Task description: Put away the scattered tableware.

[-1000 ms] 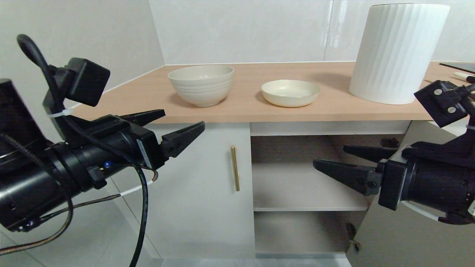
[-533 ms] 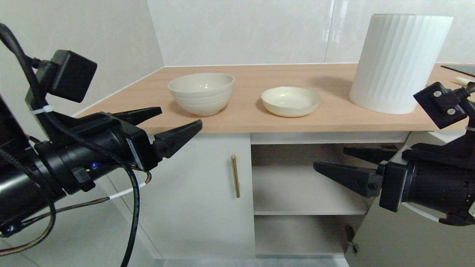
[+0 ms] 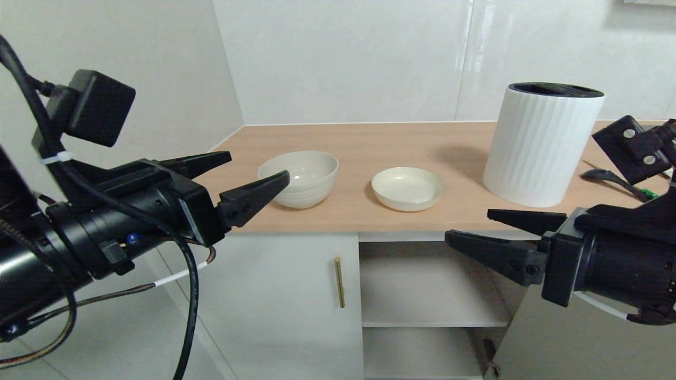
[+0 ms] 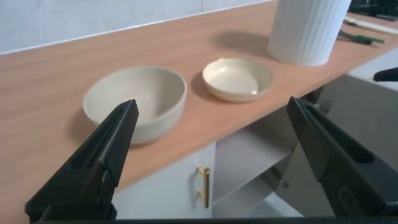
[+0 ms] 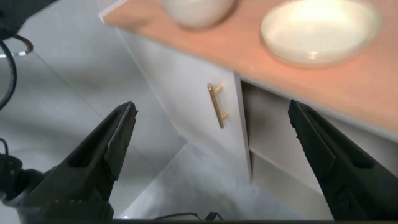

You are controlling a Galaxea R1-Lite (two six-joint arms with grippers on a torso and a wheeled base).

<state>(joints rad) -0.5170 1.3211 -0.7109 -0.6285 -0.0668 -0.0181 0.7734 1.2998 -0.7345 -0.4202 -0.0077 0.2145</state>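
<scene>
A deep cream bowl (image 3: 302, 178) (image 4: 138, 101) (image 5: 198, 10) and a shallow cream dish (image 3: 407, 188) (image 4: 237, 78) (image 5: 318, 30) sit side by side on the wooden counter (image 3: 359, 148). My left gripper (image 3: 245, 174) (image 4: 211, 155) hangs open and empty in front of the counter's left part, near the bowl. Lower, before the open cabinet (image 3: 428, 285), my right gripper (image 3: 486, 232) (image 5: 211, 155) is open and empty too.
A tall white ribbed canister (image 3: 538, 145) (image 4: 308, 28) stands right of the dish. Dark utensils (image 3: 612, 179) lie at the counter's far right. The cabinet's left door with a brass handle (image 3: 339, 282) (image 5: 217, 106) is closed; the right side is open with white shelves.
The head view has shifted: counter and cabinet sit lower in frame, and the canister's top shows. Both grippers stay open, roughly where they were in the picture.
</scene>
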